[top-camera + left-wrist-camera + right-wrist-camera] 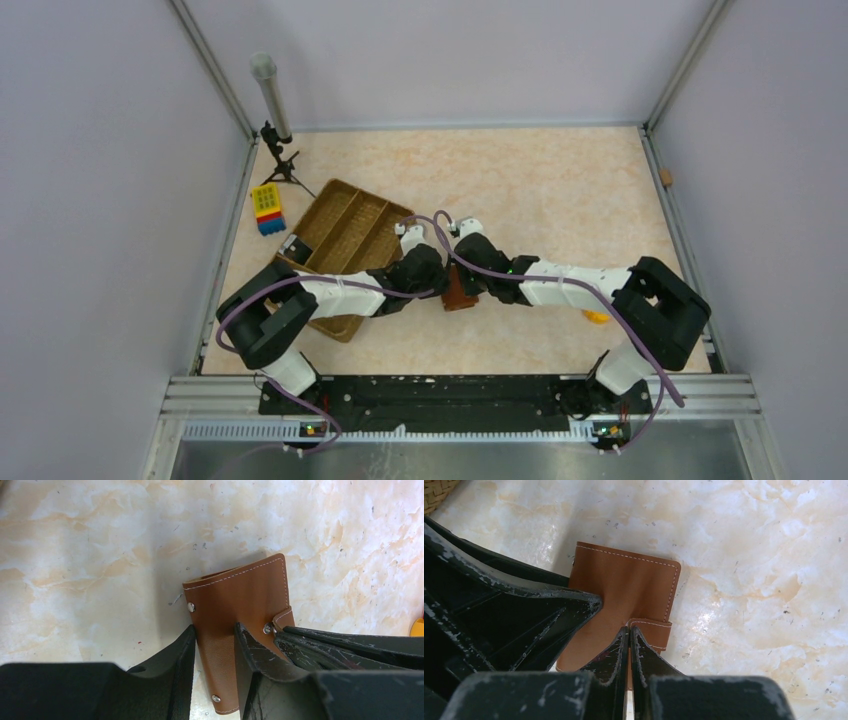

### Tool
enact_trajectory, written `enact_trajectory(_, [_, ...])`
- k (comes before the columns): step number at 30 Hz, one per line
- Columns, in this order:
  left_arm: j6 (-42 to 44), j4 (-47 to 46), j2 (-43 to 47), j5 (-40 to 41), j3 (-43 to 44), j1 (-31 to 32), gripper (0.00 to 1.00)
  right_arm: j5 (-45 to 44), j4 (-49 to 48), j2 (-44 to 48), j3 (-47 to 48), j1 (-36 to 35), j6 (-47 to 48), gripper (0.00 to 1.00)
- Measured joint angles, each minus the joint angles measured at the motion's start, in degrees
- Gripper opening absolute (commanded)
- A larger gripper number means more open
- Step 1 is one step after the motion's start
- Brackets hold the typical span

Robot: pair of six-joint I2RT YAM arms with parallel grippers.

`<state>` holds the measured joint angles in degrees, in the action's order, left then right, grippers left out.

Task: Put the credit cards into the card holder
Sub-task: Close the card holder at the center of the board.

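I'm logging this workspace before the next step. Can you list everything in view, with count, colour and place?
card holder: 1, brown with white stitching, table centre, between the grippers
credit cards: none visible in any view
tray: 1, brown woven, compartmented, left of centre
block: 1, yellow and blue with coloured buttons, left edge, beside the tray
tube on tripod: 1, grey tube, black tripod, far left corner
small yellow thing: 1, near right, mostly hidden
small tan thing: 1, right edge
table: 1, marbled beige
left gripper: 1, black, jaws apart over the card holder
right gripper: 1, black, shut, tips at the holder's strap
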<state>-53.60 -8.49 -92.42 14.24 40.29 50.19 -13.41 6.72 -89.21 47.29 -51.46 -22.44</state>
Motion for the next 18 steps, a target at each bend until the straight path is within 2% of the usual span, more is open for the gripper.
enact_trajectory(18, [0.0, 0.1, 0.0, 0.0, 0.0, 0.0, 0.34, -0.2, -1.3, -1.0, 0.0, 0.0, 0.4, 0.0])
